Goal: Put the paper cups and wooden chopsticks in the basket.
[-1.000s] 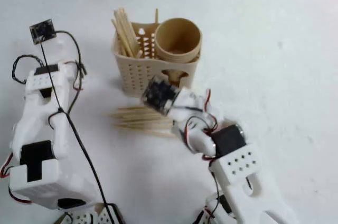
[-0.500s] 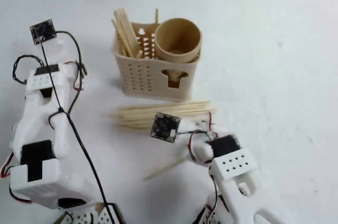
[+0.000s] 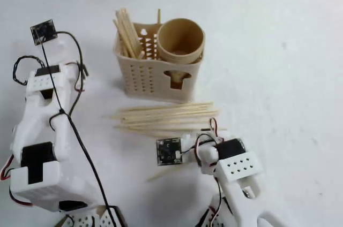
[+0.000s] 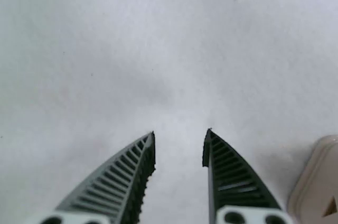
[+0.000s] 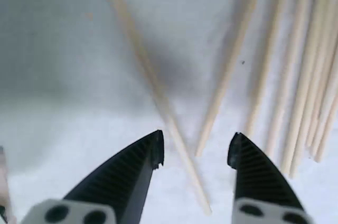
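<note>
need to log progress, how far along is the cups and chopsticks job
Done: nested paper cups and a bunch of chopsticks stand in the basket.
In hand: nothing. The right pincer is open over a stray chopstick on the table, and the left pincer is open over bare table.
Left: that stray one and the chopstick pile lying in front of the basket.

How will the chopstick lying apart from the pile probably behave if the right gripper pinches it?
The chopstick looks thin and wooden, so probably stiff and light. It seems round, so a sideways push may roll it. Lying flat on the table between the open jaws of the right gripper, it could slip unless pinched squarely.
</note>
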You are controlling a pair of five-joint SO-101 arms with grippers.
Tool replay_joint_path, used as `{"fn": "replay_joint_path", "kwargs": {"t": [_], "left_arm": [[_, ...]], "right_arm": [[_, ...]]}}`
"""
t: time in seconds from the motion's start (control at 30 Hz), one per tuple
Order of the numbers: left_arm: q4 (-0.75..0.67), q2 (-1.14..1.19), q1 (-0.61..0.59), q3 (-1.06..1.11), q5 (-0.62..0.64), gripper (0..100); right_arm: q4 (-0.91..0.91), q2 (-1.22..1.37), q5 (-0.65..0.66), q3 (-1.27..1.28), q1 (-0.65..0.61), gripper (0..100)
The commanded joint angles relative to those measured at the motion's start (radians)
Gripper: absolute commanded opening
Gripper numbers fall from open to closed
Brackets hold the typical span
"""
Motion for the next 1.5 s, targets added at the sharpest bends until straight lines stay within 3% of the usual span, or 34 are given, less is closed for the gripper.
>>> {"fn": "replay_joint_path", "kwargs": {"t": [0.0, 0.27, 0.57, 0.83, 0.97, 1.1, 1.13, 1.47], "left_arm": [[-0.014, -0.027, 0.007, -0.005, 0.006, 17], [-0.014, -0.027, 0.007, -0.005, 0.006, 17], [-0.011, -0.027, 0.007, -0.005, 0.006, 17], [-0.011, -0.027, 0.007, -0.003, 0.006, 16], [-0.011, -0.027, 0.005, -0.003, 0.006, 16], [-0.011, -0.027, 0.005, -0.003, 0.006, 16], [-0.011, -0.027, 0.005, -0.003, 0.006, 17], [-0.017, -0.027, 0.005, -0.008, 0.006, 17]], "right_arm": [[0.008, 0.002, 0.054, 0.002, -0.024, 21.6], [0.076, 0.002, 0.051, 0.02, -0.199, 17.8], [0.065, 0.004, 0.048, 0.015, -0.206, 18.0], [-0.097, 0.194, -0.002, 0.008, -0.205, 17.6], [-0.183, 0.349, -0.086, -0.054, -0.205, 16.6], [-0.214, 0.446, -0.187, -0.135, -0.206, 1.4], [-0.213, 0.456, -0.226, -0.157, -0.206, 1.4], [0.041, 0.36, -0.496, -0.491, -0.214, 1.5]]}}
